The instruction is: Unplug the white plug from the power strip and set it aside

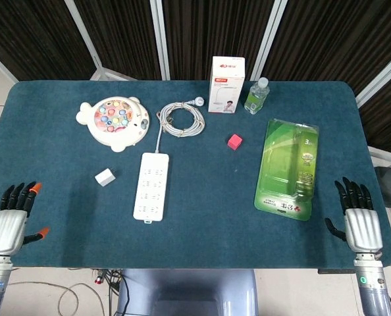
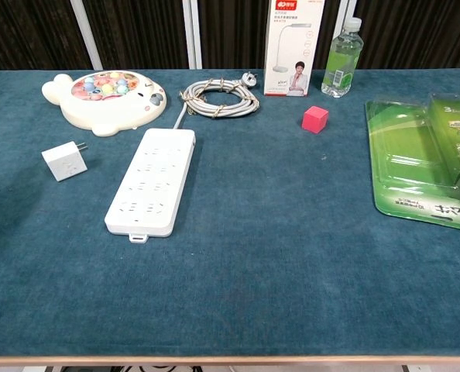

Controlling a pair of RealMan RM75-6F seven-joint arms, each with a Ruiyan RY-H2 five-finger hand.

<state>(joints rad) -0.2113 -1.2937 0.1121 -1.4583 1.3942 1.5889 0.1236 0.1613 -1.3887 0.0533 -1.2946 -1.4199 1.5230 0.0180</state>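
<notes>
On the blue-green table (image 1: 202,217), dark curtains behind, your one white plug (image 1: 104,176) lies loose left of the one power strip (image 1: 151,185), apart from it; your left hand (image 1: 10,222) and right hand (image 1: 361,222) hover at the near corners, fingers spread, holding nothing.

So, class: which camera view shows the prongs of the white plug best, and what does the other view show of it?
The chest view: the white plug lies beside the power strip, apart from it, with its prongs visibly sticking out. The head view shows the plug from above as a small white block; its prongs are too small to tell there.
</notes>
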